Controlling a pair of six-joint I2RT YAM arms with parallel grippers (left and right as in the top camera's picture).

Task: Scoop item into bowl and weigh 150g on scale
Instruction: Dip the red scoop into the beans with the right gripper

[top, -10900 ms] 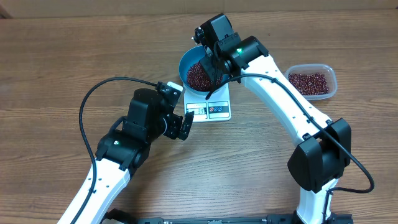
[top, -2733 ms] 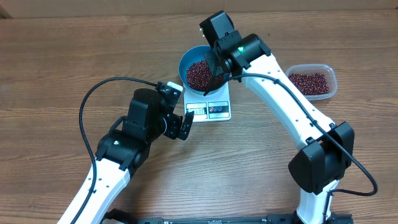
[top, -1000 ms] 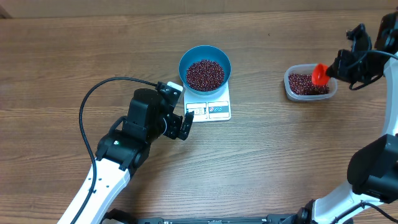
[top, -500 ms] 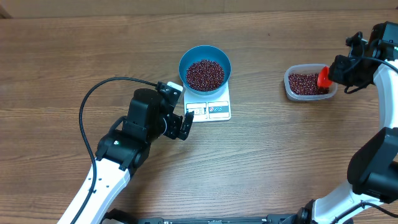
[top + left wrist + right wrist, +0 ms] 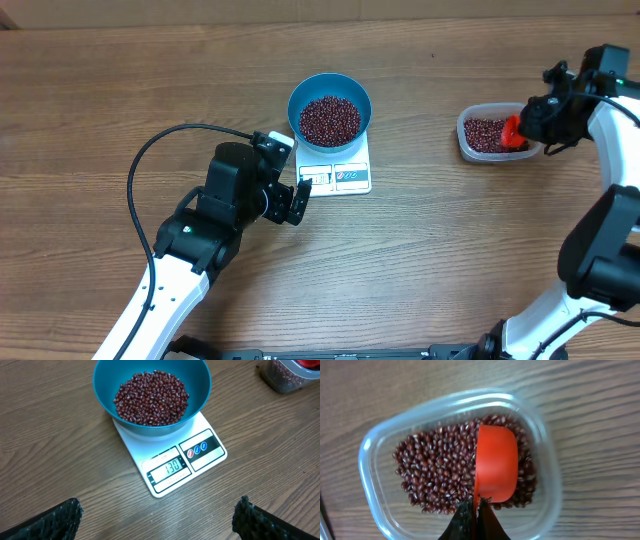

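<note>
Right wrist view: right gripper (image 5: 474, 515) is clamping the red scoop (image 5: 495, 462) by its handle, the cup lying on beans (image 5: 432, 470) inside the tub (image 5: 375, 445). Left gripper (image 5: 157, 519) is hanging wide open near the scale (image 5: 135, 445), which is carrying the bowl (image 5: 200, 385) of beans.

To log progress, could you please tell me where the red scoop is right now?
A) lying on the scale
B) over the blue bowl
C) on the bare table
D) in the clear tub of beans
D: the right gripper holds the red scoop on the beans inside the clear tub.
</note>
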